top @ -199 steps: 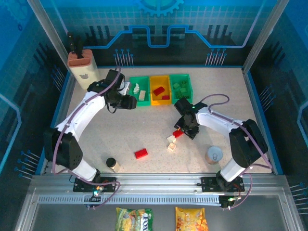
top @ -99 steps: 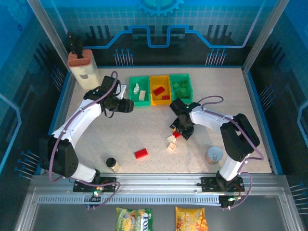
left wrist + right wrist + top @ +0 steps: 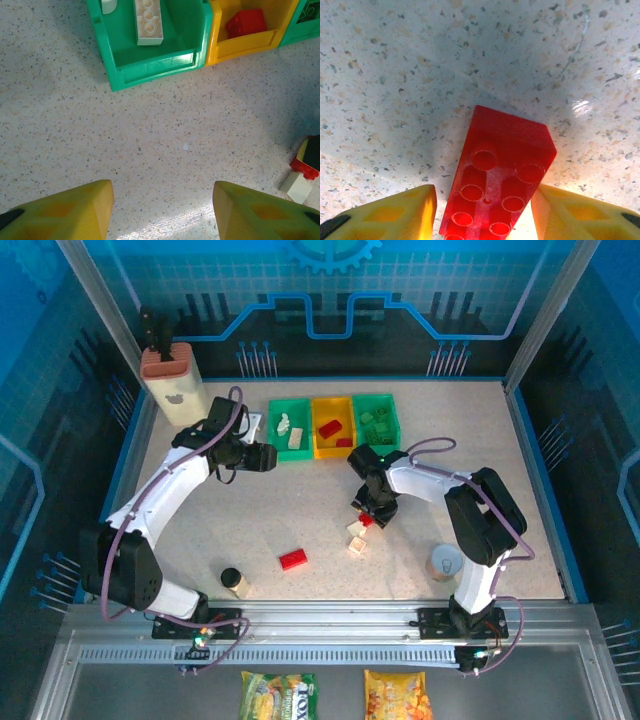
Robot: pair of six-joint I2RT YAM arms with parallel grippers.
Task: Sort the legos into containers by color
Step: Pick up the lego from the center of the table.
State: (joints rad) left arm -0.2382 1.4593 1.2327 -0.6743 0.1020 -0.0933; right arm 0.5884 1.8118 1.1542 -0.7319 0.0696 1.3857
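Right gripper [image 3: 482, 200] is down at the table, yellow fingers [image 3: 395, 212] on either side of a red brick [image 3: 500, 170]. The brick lies flat, studs up, its slanted end poking out ahead of the fingertips. The fingers are still closing on it, with a small gap left beside the brick. From overhead, two cream bricks [image 3: 356, 538] lie just beside this gripper, close by the red brick. A second red piece [image 3: 293, 559] sits well off to the gripper's left on open table.

Over to the left gripper [image 3: 162, 200]: fingers spread wide, nothing between them, just speckled tabletop below. Straight ahead of its fingertips stands the near green bin [image 3: 155, 67], with a long cream brick [image 3: 148, 20] lying inside. Ahead and to the right is the yellow bin [image 3: 250, 42], touching the green one, with a red block [image 3: 245, 22] in it. Far off to this gripper's right, the red brick and one cream brick peek in at the edge of its wrist view.

Overhead, the far green bin [image 3: 397, 420] closes the row, with green bricks [image 3: 375, 422] inside, out ahead of the right gripper.
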